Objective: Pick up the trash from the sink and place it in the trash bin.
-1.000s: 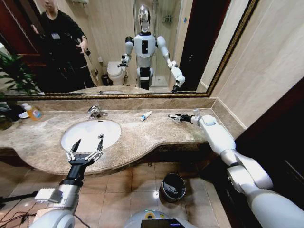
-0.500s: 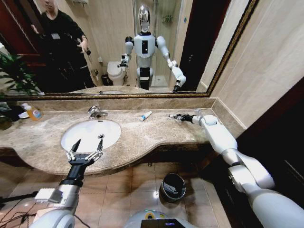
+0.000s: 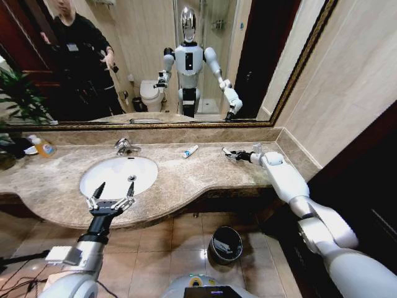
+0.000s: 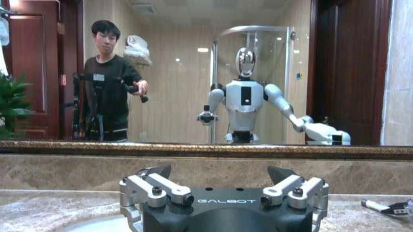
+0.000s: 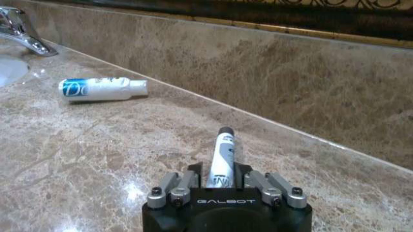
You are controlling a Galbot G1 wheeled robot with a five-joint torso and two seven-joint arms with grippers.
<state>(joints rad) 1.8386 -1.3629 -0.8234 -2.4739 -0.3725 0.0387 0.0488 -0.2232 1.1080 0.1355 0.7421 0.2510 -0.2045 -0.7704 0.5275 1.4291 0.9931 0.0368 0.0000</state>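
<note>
My right gripper [image 3: 228, 153] is low over the right part of the marble counter, closing around a small white tube with a dark cap [image 5: 223, 147]; in the right wrist view the tube's rear end is between the fingers, not yet gripped. Another white tube with a blue mark [image 3: 190, 151] [image 5: 102, 90] lies on the counter to the right of the sink [image 3: 118, 175]. Over the sink's front rim, my left gripper [image 3: 111, 195] [image 4: 219, 174] hangs open with nothing in it. The dark trash bin [image 3: 226, 243] stands on the floor below the counter.
A chrome faucet [image 3: 126, 146] sits behind the basin. A bottle of orange liquid [image 3: 42, 146] stands at the far left beside a plant [image 3: 18, 99]. The mirror and backsplash [image 3: 155, 133] close off the back, and a wall closes the right.
My right gripper has lowered slightly and is closing around the tube. The left arm has not moved.
</note>
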